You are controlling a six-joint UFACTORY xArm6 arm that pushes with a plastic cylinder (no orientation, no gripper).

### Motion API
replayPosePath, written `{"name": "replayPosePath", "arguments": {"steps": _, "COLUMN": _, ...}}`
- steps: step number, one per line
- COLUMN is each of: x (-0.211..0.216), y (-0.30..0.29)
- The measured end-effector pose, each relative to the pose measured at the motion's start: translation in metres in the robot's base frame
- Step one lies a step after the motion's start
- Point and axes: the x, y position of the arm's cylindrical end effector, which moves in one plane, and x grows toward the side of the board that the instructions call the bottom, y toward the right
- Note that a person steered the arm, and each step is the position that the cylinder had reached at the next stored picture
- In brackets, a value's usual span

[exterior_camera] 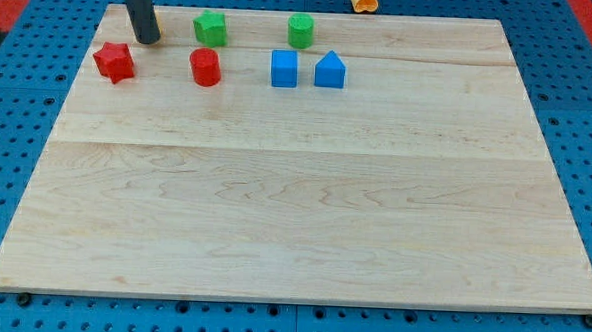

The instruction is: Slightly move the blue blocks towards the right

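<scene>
Two blue blocks, a cube (284,68) and a triangular prism (329,70), are placed side by side near the table's (294,216) top edge. No claw is fitted; my tip (146,39) is found well to their left, beyond the red cylinder (205,68).

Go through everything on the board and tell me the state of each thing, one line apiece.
My tip: on the board at the view's top left, touching no block.
Blue cube: flat, just left of the blue triangular block.
Blue triangular block: beside the cube.
Red star block: alone.
Red cylinder: upright.
Green blocks: apart.
Orange block: off the board.
</scene>
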Motion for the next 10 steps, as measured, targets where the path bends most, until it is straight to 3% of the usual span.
{"name": "replayPosePath", "arguments": {"steps": 1, "x": 0.026, "y": 0.006}}
{"name": "replayPosePath", "arguments": {"steps": 5, "x": 0.027, "y": 0.191}}
{"name": "replayPosePath", "arguments": {"steps": 9, "x": 0.044, "y": 0.269}}
{"name": "replayPosePath", "arguments": {"steps": 10, "x": 0.046, "y": 0.313}}
